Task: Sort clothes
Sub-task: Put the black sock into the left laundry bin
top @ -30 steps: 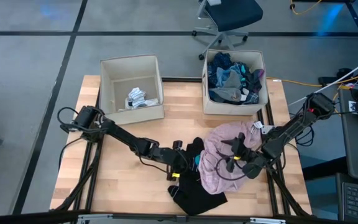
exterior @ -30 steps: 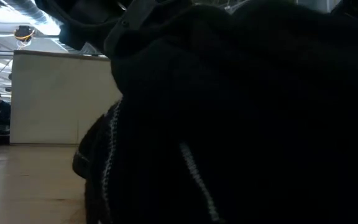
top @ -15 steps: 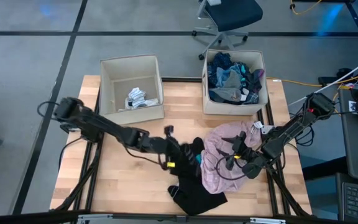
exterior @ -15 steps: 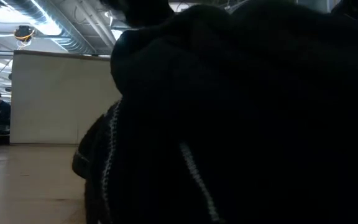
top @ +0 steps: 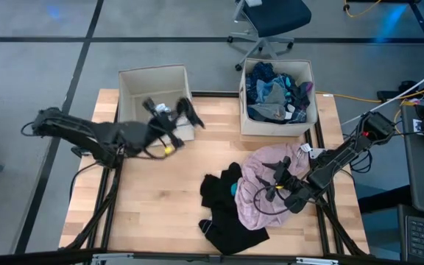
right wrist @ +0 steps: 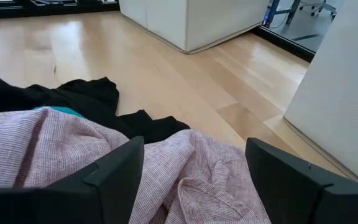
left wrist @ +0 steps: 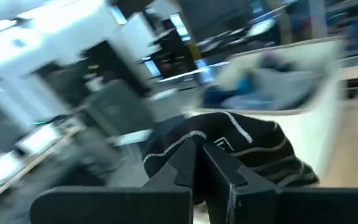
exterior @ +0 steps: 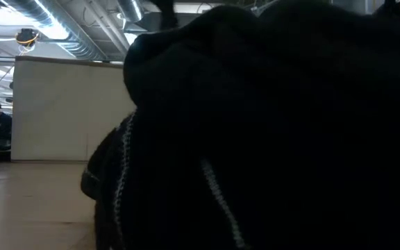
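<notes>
Left gripper (top: 177, 112), fingers pinching a black striped sock (left wrist: 229, 149), had swung from the pile to the left box (top: 135, 81); right gripper (top: 282, 182) waited, fingers spread, over the pink garment (top: 263, 165).

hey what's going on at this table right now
A two-armed robot is sorting clothes into two beige boxes. The left gripper is shut on a dark striped sock and holds it at the front of the left box, which has a few pale socks in it. The right gripper rests with open jaws over a pink garment lying on the table beside some black clothes. The right box is already full of blue and grey clothes.
</notes>
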### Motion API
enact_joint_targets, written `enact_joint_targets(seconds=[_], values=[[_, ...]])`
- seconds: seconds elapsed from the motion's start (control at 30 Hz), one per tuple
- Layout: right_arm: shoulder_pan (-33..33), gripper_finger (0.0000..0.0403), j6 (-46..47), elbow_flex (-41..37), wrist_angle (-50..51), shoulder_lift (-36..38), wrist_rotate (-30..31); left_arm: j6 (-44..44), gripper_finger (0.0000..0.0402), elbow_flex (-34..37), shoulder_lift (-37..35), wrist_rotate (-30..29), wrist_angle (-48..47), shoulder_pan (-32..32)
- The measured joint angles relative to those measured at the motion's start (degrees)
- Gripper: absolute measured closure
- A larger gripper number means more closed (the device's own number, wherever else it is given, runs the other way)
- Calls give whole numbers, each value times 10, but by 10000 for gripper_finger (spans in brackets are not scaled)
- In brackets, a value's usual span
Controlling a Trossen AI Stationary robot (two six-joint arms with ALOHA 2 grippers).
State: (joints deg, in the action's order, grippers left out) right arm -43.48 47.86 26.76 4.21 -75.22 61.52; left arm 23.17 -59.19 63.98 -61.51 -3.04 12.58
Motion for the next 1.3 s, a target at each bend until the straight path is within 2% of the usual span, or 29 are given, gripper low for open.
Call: enact_joint_targets(seconds=[0.13, 0.23, 0.37, 0.57, 0.7, 0.83, 1.03, 1.17, 1.3], values=[[0, 123, -1, 0, -1, 0, 1, 13, 398, 0, -44, -8, -41, -62], [0, 123, -1, 0, -1, 0, -1, -5, 399, 0, -60, -7, -106, -122], [0, 123, -1, 0, -1, 0, -1, -99, 391, 0, -65, 7, -221, -201], [0, 123, -1, 0, -1, 0, -2, -254, 386, 1, -49, 109, -363, -287], [0, 123, -1, 0, -1, 0, -2, -319, 385, 1, -38, 166, -405, -313], [0, 123, -1, 0, -1, 0, -2, -345, 376, 1, -36, 216, -419, -330], [0, 123, -1, 0, -2, 0, -2, -366, 302, 1, -36, 276, -441, -351], [0, 123, -1, 0, -2, 0, -2, -376, 250, -16, -37, 350, -459, -359], [0, 123, -2, 0, -2, 0, -2, -347, 226, -37, -44, 455, -424, -326]])
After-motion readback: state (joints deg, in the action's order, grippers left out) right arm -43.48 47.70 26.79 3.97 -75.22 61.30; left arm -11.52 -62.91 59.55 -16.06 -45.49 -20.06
